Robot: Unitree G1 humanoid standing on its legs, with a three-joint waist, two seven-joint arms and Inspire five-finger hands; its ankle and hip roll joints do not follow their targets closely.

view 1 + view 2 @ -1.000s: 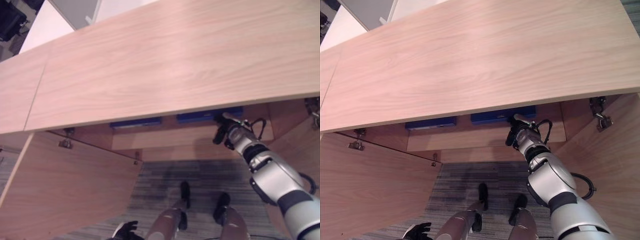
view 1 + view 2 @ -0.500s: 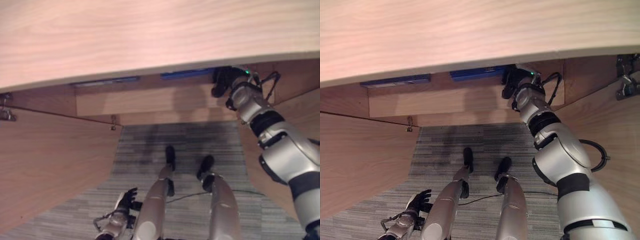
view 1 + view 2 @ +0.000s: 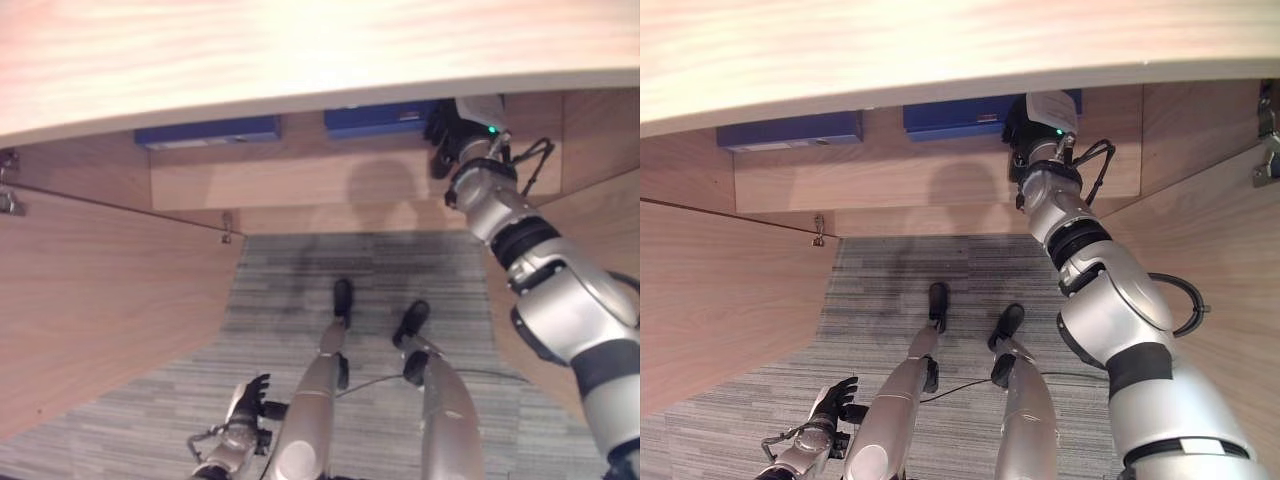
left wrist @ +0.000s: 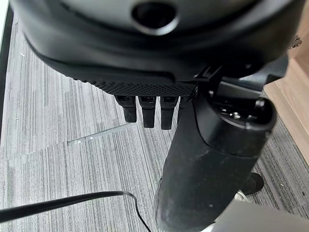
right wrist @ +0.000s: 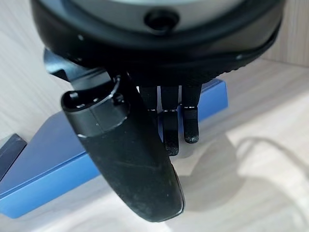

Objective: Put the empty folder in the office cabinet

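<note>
Fingers (image 5: 190,126) of the right hand (image 3: 1025,120) hang straight and loose just above the blue folder (image 5: 67,159), gripping nothing. That folder lies flat on the shelf (image 3: 940,180) inside the open cabinet (image 3: 300,60), beside a second blue folder (image 3: 205,131). If the hand brushes the folder's edge on its way out, it could drag it off the shelf. Beside the left thigh, the left hand (image 3: 245,400) hangs relaxed and empty.
</note>
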